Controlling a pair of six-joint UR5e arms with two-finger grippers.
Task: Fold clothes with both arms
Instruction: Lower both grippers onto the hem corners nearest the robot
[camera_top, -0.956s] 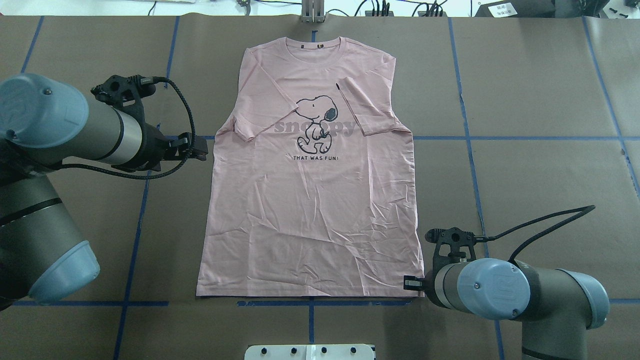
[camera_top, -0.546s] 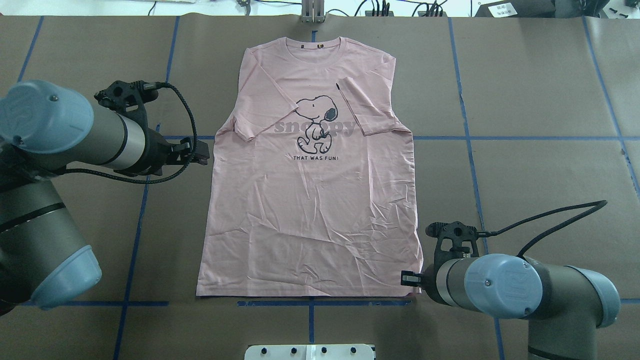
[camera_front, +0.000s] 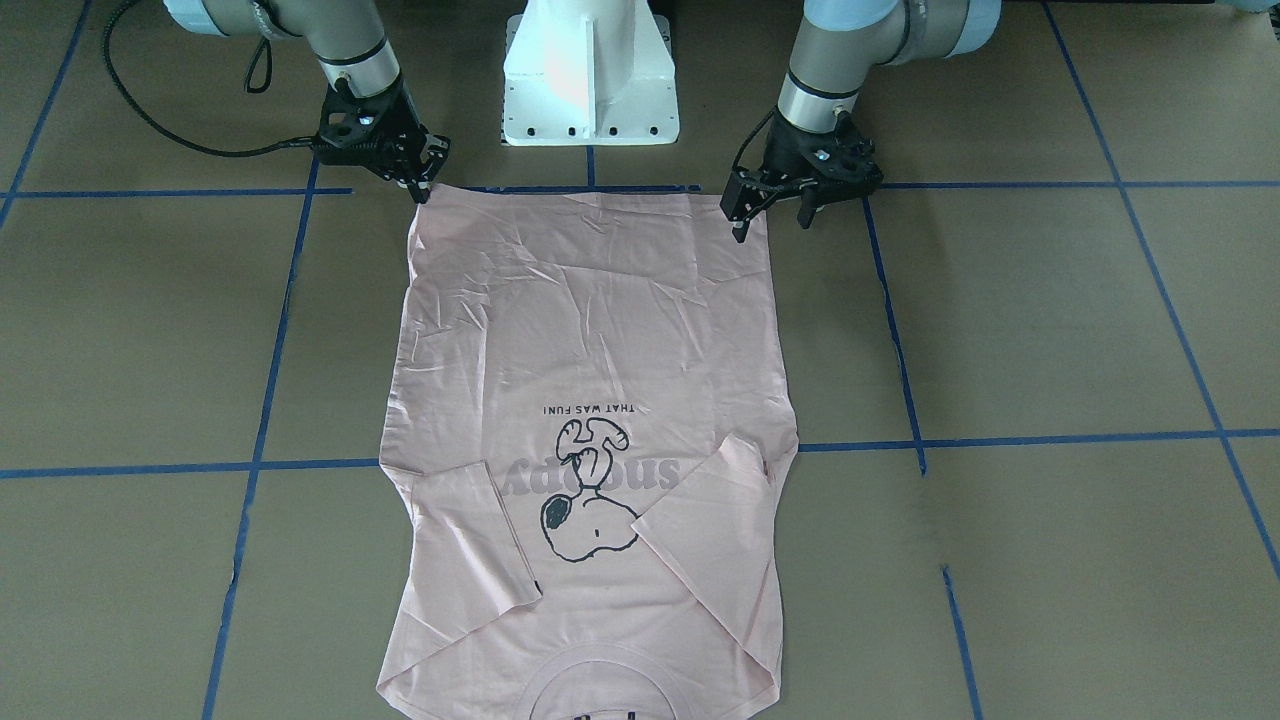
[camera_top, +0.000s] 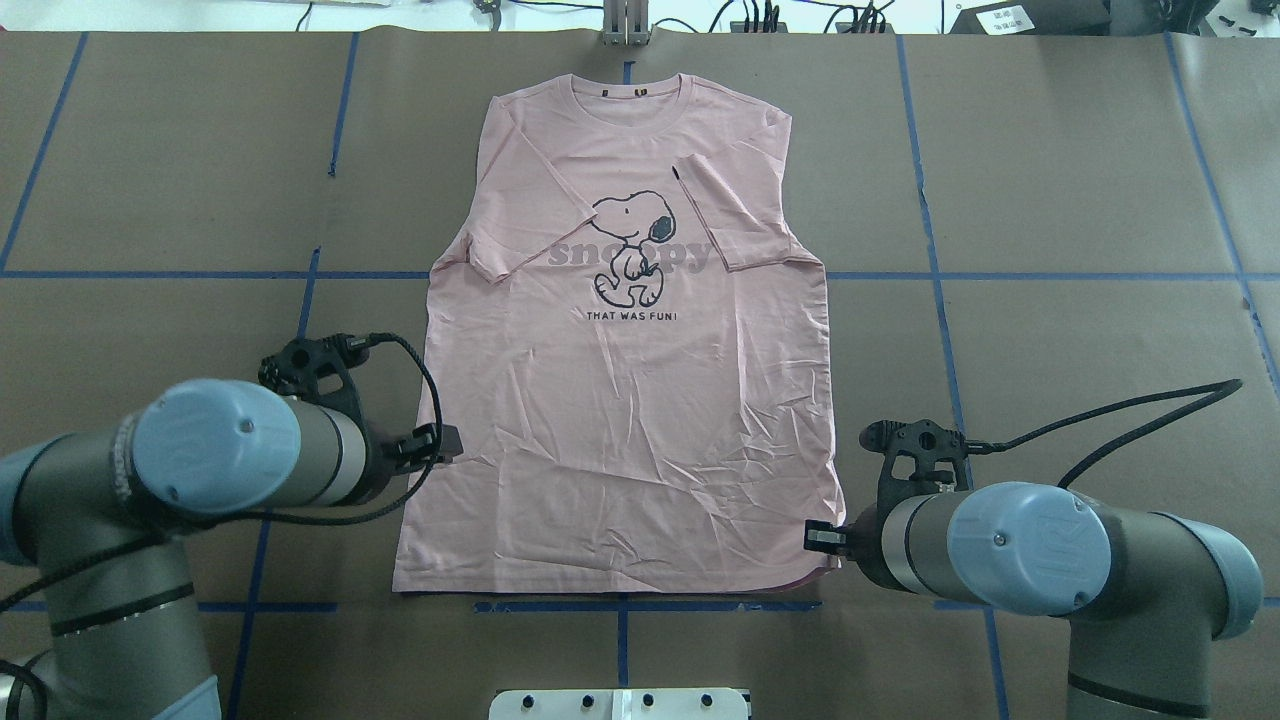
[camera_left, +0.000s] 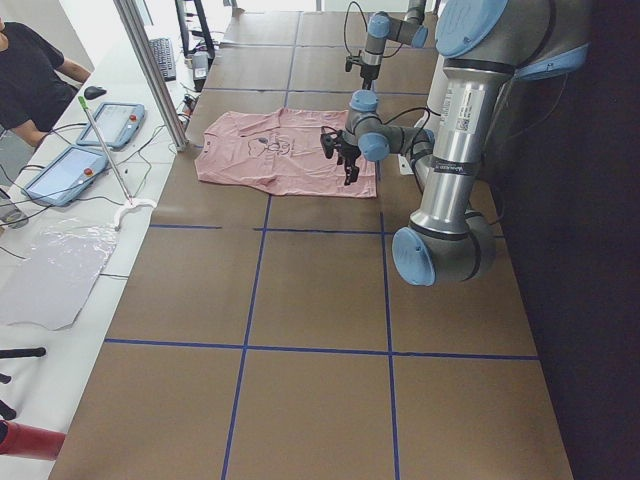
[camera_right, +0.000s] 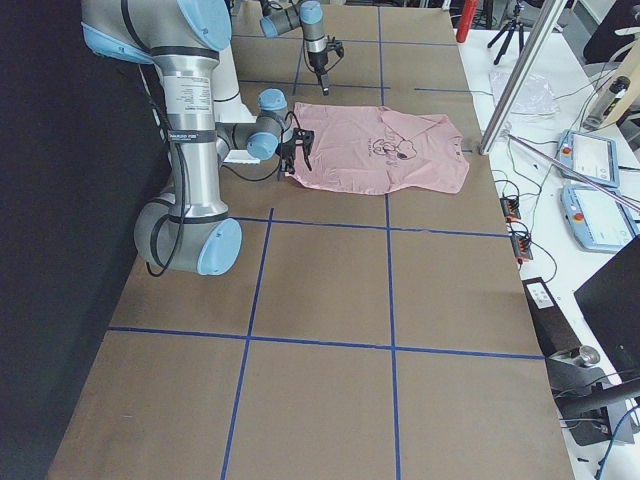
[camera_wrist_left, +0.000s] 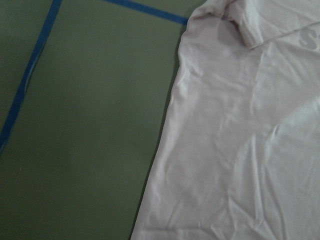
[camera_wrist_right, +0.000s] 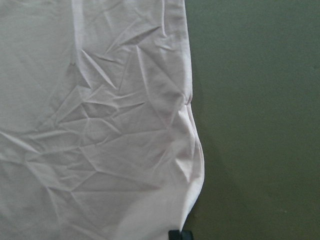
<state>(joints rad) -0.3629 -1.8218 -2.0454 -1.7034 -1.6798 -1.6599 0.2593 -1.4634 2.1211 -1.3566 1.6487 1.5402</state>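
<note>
Black fingers of the right gripper (camera_front: 418, 188) stood close together at the T-shirt's (camera_top: 620, 420) hem corner on the robot's right. The right wrist view showed both fingertips together at the very edge of the cloth, which bulged slightly there, but whether any cloth was pinched could not be told. The left gripper (camera_front: 770, 226) had its fingers spread wide and held nothing. It hovered at the shirt's other side edge, near the hem corner on that side but not on it, and no cloth lay between its fingers.

The pale pink T-shirt lay flat and print-up in the middle of the brown surface (camera_top: 1050, 330), with the collar (camera_top: 632, 92) away from the robot and the hem (camera_top: 600, 583) nearest its base. Both short sleeves (camera_top: 520, 235) were turned in over the chest, one on each side of the cartoon dog (camera_top: 628, 245), and the lower body was creased.

With the sleeves in, the step in hand seemed to be taking the two hem corners — the start of the bottom-to-collar fold. By that reading the right arm was in place and the left arm was not.

The next move would probably call for the left gripper to come down on its own corner and shut on the cloth. After that both arms would need to lift together and carry the hem evenly toward the collar — level, so that the cloth did not skew.
</note>
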